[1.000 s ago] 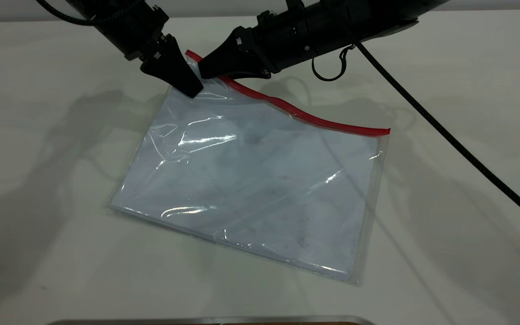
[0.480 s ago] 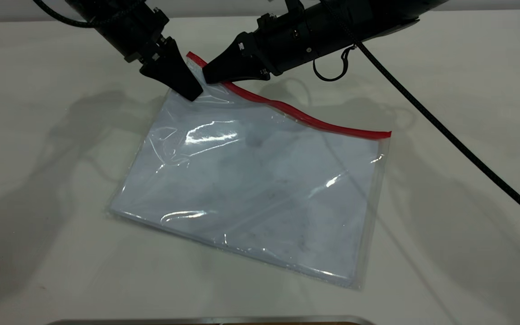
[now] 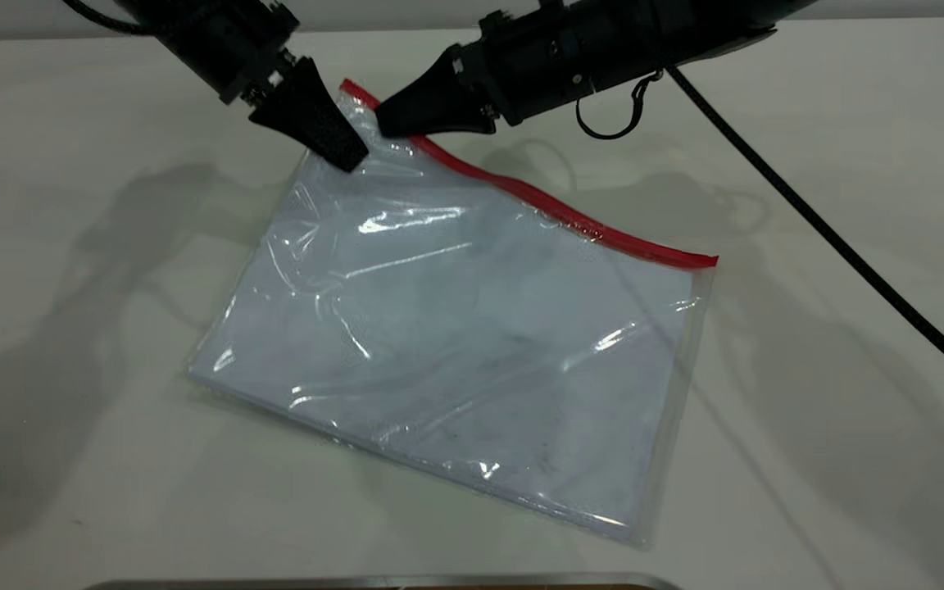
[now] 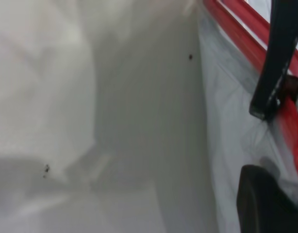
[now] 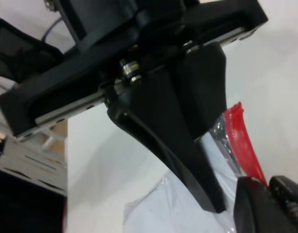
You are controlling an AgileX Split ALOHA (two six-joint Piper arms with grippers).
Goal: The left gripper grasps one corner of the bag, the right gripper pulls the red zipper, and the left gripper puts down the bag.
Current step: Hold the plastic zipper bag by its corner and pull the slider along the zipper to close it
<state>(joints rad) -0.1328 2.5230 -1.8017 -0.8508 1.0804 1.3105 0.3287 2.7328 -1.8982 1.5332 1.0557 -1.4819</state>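
Left gripper [image 3: 349, 156] pinches the bag's [image 3: 472, 328] far corner, lifting it off the table [image 3: 70, 369]. Right gripper [image 3: 386, 124], clenched on the zipper [image 3: 554, 211], sits just beside that corner.

1 bag [image 3: 456, 328], 2 end effectors.

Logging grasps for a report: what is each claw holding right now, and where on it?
The left claw pinches the clear rectangular plastic bag at its far corner, lifting it. The right claw is closed on the thin red zipper strip at that same end.
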